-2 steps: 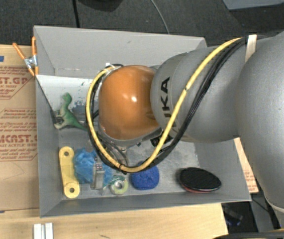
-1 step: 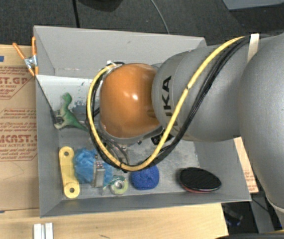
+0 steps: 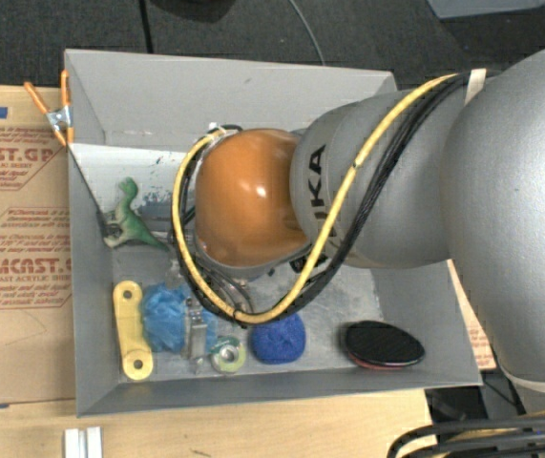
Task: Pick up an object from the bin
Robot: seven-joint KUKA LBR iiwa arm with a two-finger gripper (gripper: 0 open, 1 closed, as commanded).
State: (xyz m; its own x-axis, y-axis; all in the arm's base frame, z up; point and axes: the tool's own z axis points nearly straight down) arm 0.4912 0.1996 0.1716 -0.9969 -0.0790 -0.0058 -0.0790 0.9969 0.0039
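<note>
My gripper (image 3: 197,334) reaches down below the orange cover, near the bin's front left. It stands right beside a crumpled light-blue thing (image 3: 164,317), at that thing's right edge. A small pale ring-shaped thing (image 3: 226,356) lies just to the gripper's lower right. A yellow bar with rounded ends (image 3: 131,332) lies lengthwise to the left of the light-blue thing. A dark blue fuzzy ball (image 3: 279,340) rests to the gripper's right.
A green toy figure (image 3: 135,219) lies at the left wall, farther back. A black oval thing with a red rim (image 3: 382,344) sits at the front right. The arm and its orange cover hide the bin's middle.
</note>
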